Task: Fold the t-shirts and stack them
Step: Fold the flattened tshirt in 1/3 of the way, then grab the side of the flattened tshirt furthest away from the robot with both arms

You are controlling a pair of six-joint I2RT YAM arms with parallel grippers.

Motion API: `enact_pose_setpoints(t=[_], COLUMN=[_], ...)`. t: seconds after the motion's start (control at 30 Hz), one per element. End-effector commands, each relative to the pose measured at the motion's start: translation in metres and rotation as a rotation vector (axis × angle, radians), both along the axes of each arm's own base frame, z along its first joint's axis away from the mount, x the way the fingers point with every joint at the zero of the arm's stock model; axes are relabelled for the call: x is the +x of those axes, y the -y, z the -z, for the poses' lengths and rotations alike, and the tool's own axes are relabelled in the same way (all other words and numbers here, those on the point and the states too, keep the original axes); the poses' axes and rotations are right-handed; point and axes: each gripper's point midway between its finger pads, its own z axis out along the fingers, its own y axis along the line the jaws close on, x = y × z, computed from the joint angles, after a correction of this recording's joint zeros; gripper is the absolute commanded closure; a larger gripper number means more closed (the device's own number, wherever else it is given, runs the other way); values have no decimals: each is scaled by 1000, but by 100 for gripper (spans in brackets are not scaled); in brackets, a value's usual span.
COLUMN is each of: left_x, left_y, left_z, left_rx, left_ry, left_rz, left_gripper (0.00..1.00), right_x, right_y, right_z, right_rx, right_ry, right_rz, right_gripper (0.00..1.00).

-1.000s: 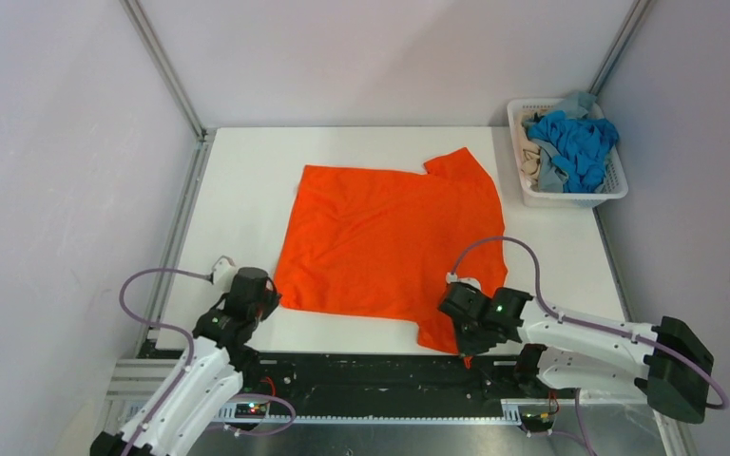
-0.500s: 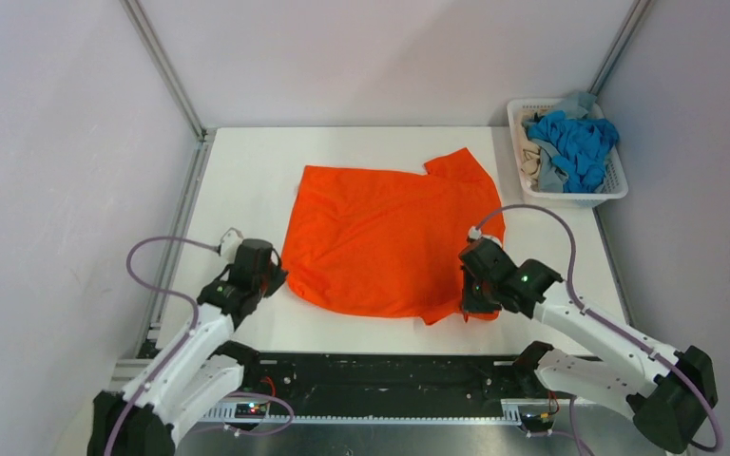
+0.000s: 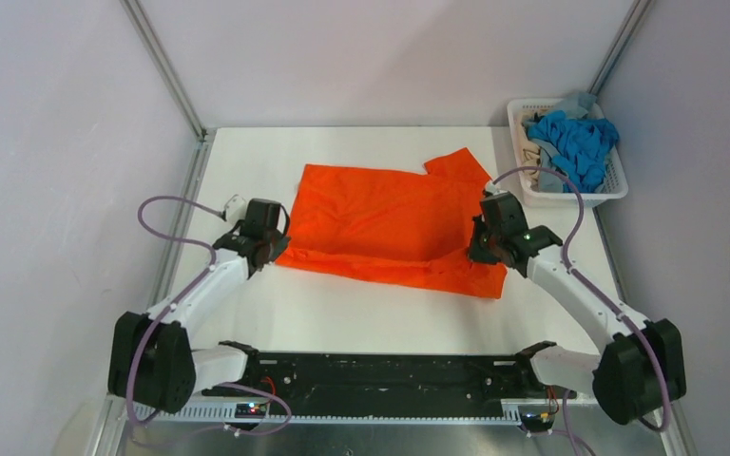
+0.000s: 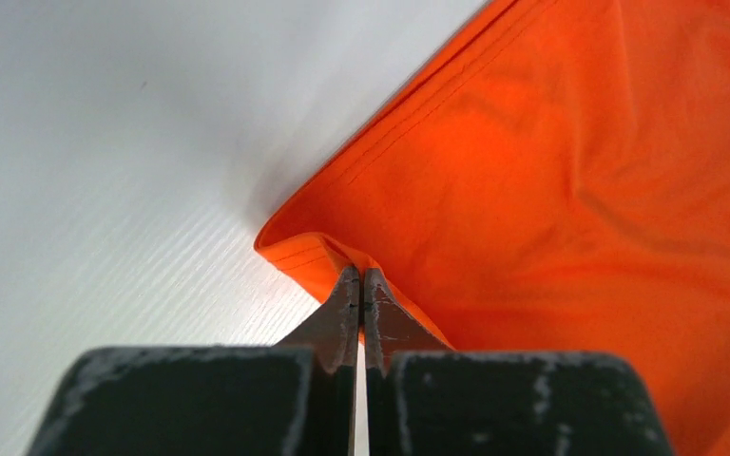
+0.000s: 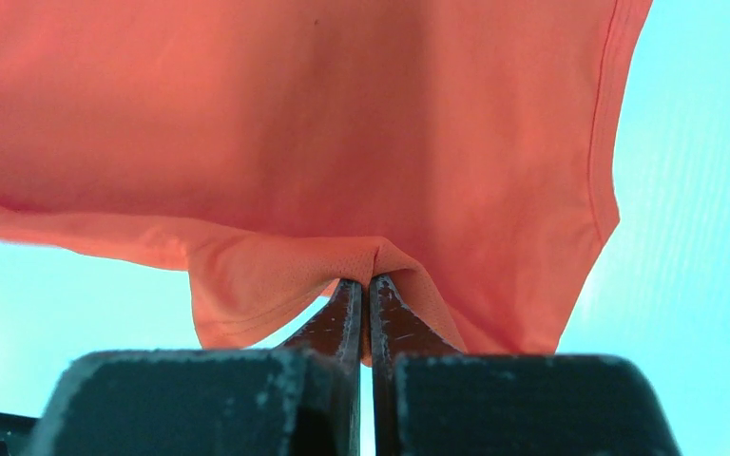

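Orange t-shirt (image 3: 390, 220) — left tool (image 4: 362, 283) and right tool (image 5: 370, 288) each clamped on its edge.

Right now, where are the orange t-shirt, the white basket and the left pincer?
orange t-shirt (image 3: 380, 214), top view, middle of the cloth.
white basket (image 3: 572, 199), top view, its near wall.
left pincer (image 4: 362, 275), left wrist view, between its tips, shut on the shirt's edge.
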Motion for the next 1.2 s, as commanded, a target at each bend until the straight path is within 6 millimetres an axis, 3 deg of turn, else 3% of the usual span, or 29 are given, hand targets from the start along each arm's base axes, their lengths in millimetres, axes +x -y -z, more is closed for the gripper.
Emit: enact_pose_setpoints(t=[0.0,0.17,0.33,0.53,0.57,0.6,0.63,0.67,0.7,0.73,0.83,0.9,0.97,1.03,1.07,1.17], left_x=[28,49,61,67,67,69,70,73,74,76,76,72,67,64,63,65], left_y=[-12,-8,-6,-10,-12,-12,-13,-12,-12,-10,-3,3,12,22,32,55], left_z=[-15,-8,6,9,8,5,0,-5,-13,-19,-40,-47,-47,-45,-41,-32], left_rx=[56,62,59,76,80,78,80,77,75,71,39,14,-8,-14,-32,-51], left_ry=[34,-10,-53,-61,-58,-51,-40,-26,-6,10,59,75,74,63,47,11], left_rz=[-40,-21,-30,-52,-57,-58,-56,-53,-46,-39,2,34,76,133,179,297], left_gripper=[100,100,100,99,96,79,66,31,16,4,1,0,0,0,0,0], right_x=[43,71,96,125,129,137,142,148,152,155,154,149,134,110,102,73], right_y=[-6,3,-3,5,9,13,21,24,30,31,35,38,26,17,14,3], right_z=[-17,-18,-14,6,17,14,24,20,24,17,-5,-20,-28,-14,-19,5], right_rx=[66,63,85,89,69,54,7,-15,-45,-52,-72,-101,-81,-57,-41,33], right_ry=[99,124,127,66,40,45,23,25,14,20,61,96,110,77,92,48], right_rz=[-55,-75,-179,-196,-183,-171,-149,-138,-113,-97,-34,27,30,37,42,68], right_gripper=[100,100,100,97,95,92,73,62,47,40,6,1,1,1,1,1])
